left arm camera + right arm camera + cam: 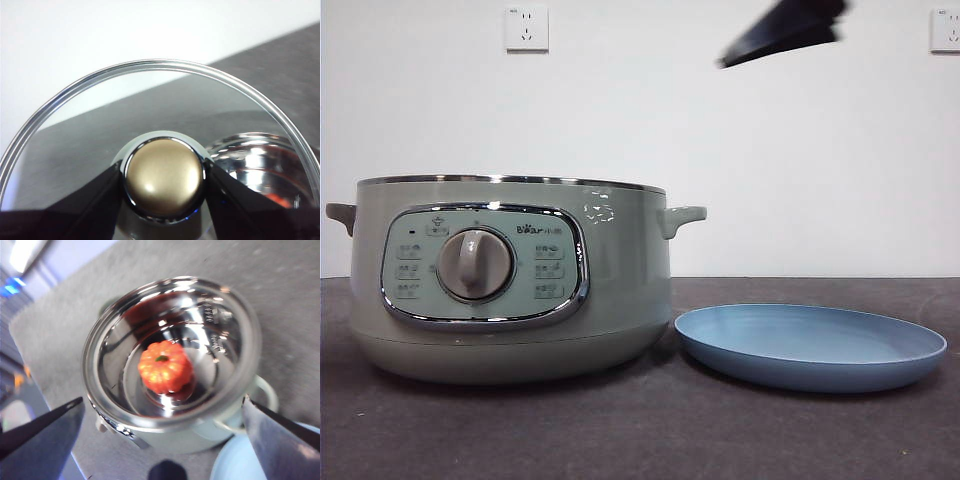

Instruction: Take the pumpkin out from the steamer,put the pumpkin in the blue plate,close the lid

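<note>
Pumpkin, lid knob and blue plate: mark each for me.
pumpkin [165, 366], right wrist view, ribbed top.
lid knob [164, 176], left wrist view, domed cap.
blue plate [810, 362], front view, outer wall.

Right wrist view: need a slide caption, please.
Open right gripper hovers above the lidless steamer, pumpkin on its shiny floor.

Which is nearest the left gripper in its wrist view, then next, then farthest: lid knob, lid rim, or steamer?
1. Lid knob: clamped between the left gripper fingers.
2. Lid rim: ringing the knob, farther out.
3. Steamer: seen through the glass, beyond the lid.
</note>
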Motion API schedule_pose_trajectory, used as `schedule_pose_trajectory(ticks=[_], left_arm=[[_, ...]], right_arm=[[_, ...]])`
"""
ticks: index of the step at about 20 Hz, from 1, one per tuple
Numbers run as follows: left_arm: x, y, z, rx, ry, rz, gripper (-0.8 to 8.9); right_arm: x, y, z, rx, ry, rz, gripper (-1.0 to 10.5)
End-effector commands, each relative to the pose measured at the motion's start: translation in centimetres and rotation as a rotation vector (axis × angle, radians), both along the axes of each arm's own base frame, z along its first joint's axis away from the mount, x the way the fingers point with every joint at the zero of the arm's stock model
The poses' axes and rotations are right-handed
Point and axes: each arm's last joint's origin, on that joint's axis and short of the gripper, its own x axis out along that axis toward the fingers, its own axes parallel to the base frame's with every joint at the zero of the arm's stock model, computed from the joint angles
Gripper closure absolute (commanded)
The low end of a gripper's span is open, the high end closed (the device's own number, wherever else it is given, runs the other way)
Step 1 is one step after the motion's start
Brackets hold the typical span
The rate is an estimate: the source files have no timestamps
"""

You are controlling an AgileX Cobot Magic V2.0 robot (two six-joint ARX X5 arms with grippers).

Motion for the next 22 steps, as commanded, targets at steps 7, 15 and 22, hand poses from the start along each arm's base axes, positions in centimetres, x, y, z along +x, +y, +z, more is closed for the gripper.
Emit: schedule_pose_trajectory(ticks=[7,15,22], left_arm=[[-4.9,2.9,1.8,-0.016,-0.146,0.138,8.23],[-5.0,3.0,1.2,0.019,-0.094,0.151,8.23],[-5.0,3.0,1.1,0.025,-0.084,0.151,8.23]], right_arm=[[3.9,11.4,1.1,-0.285,0.0,0.098,3.4],[5.9,16.4,-4.4,-0.385,0.019,0.136,3.5],[7.5,18.1,-10.1,-0.478,0.097,0.165,3.5]])
